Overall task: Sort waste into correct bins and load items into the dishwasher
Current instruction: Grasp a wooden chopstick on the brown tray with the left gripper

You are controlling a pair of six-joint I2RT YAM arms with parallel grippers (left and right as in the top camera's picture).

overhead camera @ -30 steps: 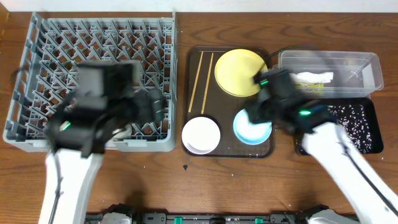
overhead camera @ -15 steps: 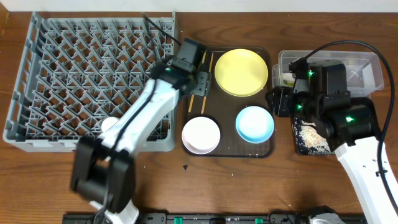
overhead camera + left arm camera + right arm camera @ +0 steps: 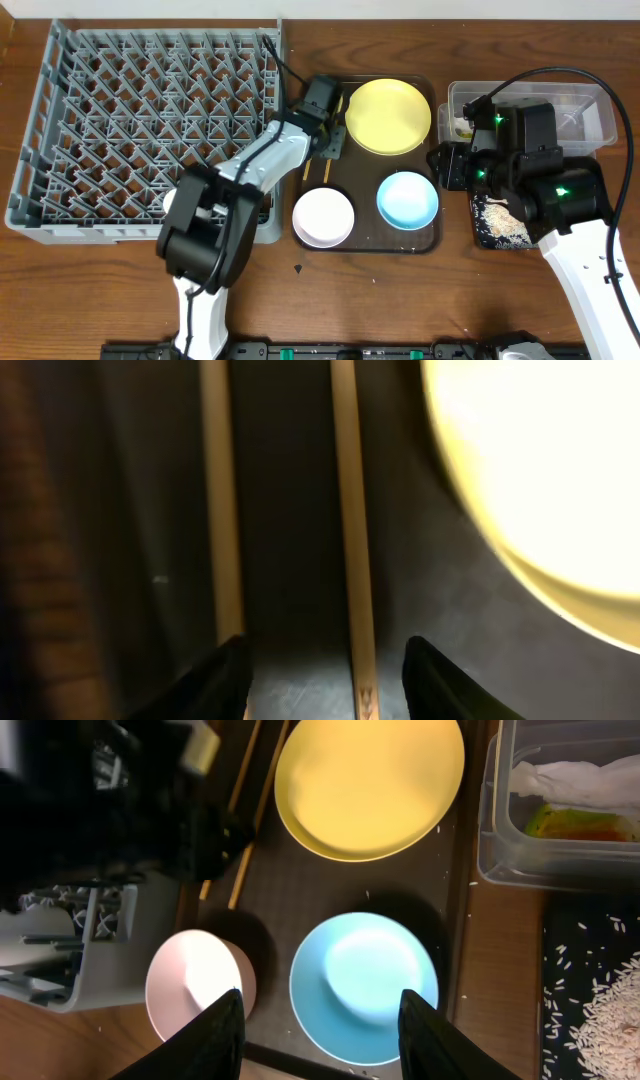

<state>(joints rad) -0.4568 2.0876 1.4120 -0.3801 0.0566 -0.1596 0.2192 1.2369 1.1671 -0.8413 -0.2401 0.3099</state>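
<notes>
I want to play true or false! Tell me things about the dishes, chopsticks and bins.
The round pale-yellow plate sits on the brown serving tray. True.
The light-blue bowl is inside the grey plastic dish rack. False: it is on that tray.
The crumpled white paper wrapper lies in the clear plastic tub. True.
The right gripper holds the white bowl. False: it is open and empty.
The left gripper is over the thin wooden chopsticks. True.

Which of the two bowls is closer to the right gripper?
The light-blue bowl; the white bowl sits farther left, toward the dish rack.
</notes>
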